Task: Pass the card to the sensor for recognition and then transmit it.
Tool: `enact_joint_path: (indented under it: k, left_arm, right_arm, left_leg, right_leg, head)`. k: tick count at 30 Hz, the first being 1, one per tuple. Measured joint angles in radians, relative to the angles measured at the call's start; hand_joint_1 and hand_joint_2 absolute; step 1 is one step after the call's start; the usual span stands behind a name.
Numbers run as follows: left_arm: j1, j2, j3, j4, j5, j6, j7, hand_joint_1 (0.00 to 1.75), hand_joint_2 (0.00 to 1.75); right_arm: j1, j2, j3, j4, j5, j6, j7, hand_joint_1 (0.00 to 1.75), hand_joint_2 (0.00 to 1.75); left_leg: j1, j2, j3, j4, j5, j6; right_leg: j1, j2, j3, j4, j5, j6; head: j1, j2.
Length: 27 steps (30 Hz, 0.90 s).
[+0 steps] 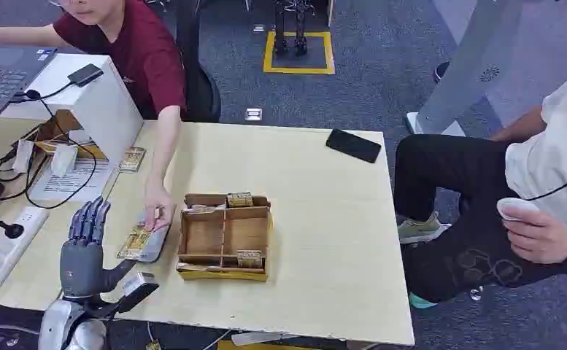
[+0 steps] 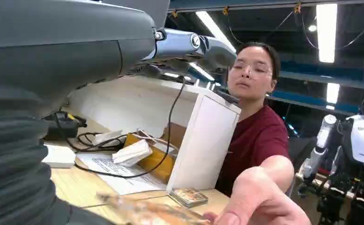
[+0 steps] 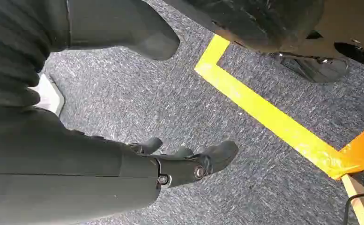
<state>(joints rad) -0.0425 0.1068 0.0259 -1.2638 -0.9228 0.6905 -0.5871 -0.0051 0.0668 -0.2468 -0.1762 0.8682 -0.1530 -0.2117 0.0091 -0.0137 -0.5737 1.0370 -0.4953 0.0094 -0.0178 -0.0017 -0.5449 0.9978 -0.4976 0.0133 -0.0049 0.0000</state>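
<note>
The left hand (image 1: 85, 244) stands upright over the near left part of the table (image 1: 324, 240), fingers straight and apart, holding nothing. It is left of the wooden box (image 1: 224, 235), with a grey tray (image 1: 151, 244) between them. A card (image 1: 135, 241) is held above that tray, left of the box. A person in a dark red shirt (image 1: 138, 51) reaches across from the far side; that person's hand (image 1: 157, 211) is over the tray's far end, holding the card. In the left wrist view the same hand (image 2: 259, 199) sits close and blurred, with a blurred card edge (image 2: 147, 213) beside it.

The box is split into compartments, and small card stacks stand at its far rim (image 1: 239, 199) and its near rim (image 1: 249, 258). Another card stack (image 1: 132, 159) lies on the table far left of the box, at the foot of a white housing (image 1: 101, 109). Cables (image 1: 39, 168) and a power strip (image 1: 6, 237) lie further left. A black phone (image 1: 353, 145) lies to the far right of the box.

The right hand (image 3: 180, 164) hangs over grey carpet (image 3: 170, 103) with yellow tape (image 3: 269, 117), its fingers loosely curled and holding nothing. A second person (image 1: 550, 175) sits right of the table, holding a flat white object (image 1: 515, 208).
</note>
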Motion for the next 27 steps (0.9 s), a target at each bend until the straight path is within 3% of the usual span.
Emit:
enact_joint_path:
  k: [24, 27]
  left_arm:
    - [0.0, 0.019, -0.008, 0.001, 0.083, 0.0, 0.019, 1.75, 1.75]
    - [0.001, 0.021, -0.013, 0.001, 0.148, 0.0, 0.023, 1.75, 1.75]
  right_arm:
    - [0.0, 0.0, 0.0, 0.0, 0.001, 0.0, -0.002, 0.0, 1.75]
    - [0.0, 0.0, 0.0, 0.0, 0.0, -0.001, -0.002, 0.0, 1.75]
  left_leg:
    - [0.0, 0.0, 0.0, 0.0, 0.0, 0.0]
    - [0.0, 0.0, 0.0, 0.0, 0.0, 0.0]
  right_leg:
    - [0.0, 0.0, 0.0, 0.0, 0.0, 0.0]
    - [0.0, 0.0, 0.0, 0.0, 0.0, 0.0]
  head:
    - [0.0, 0.0]
    - [0.0, 0.0]
